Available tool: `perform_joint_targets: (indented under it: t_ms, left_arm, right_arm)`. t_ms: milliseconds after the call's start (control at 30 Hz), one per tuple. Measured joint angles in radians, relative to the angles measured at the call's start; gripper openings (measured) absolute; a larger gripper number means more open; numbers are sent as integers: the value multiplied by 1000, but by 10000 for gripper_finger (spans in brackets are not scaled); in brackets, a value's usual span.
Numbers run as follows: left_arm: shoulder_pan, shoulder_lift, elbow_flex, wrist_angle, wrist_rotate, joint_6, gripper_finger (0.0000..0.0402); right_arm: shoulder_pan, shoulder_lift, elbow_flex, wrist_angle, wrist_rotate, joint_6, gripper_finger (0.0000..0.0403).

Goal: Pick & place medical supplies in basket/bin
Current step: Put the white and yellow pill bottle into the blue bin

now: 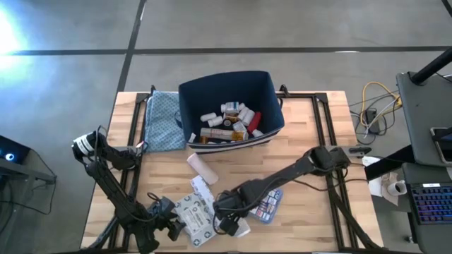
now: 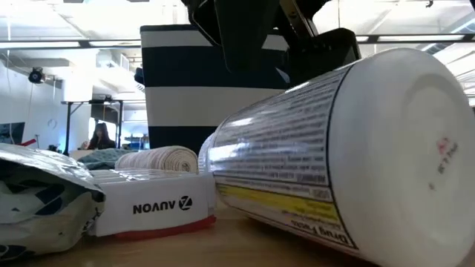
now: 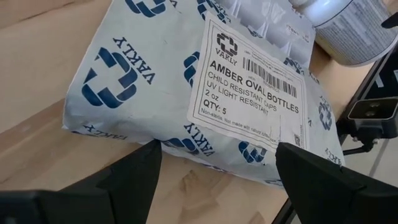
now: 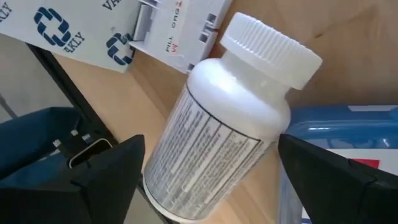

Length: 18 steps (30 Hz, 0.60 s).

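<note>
My left gripper (image 1: 168,217) (image 3: 217,149) is open near the table's near edge, its fingers either side of the near end of a grey-white printed packet (image 1: 196,217) (image 3: 205,81) lying flat. My right gripper (image 1: 227,215) (image 4: 211,142) is open, pointing down over a white pill bottle (image 1: 238,227) (image 4: 230,118) that lies on its side, one finger on each side of it. The low view shows this bottle (image 2: 349,156) large, base toward the camera. The navy bin (image 1: 229,106) (image 2: 185,89) stands at the far side with several supplies inside.
A blue patterned cloth (image 1: 162,120) lies left of the bin. A bandage roll (image 1: 201,167) (image 2: 159,159), a white box (image 1: 203,189) (image 2: 159,202) and a blue-white first-aid box (image 1: 267,204) (image 4: 342,124) lie crowded near both grippers. Bare wood shows at the table's left and right.
</note>
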Motion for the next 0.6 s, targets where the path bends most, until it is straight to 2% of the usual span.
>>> perform_joint_targets:
  t_ms: [267, 600]
  left_arm:
    - [-1, 0, 0, -17, 4, 18, 295]
    - [-2, 0, 0, -30, 6, 18, 295]
  right_arm:
    - [1, 55, -12, 8, 17, 56, 366]
    - [-1, 99, -14, -52, 63, -12, 364]
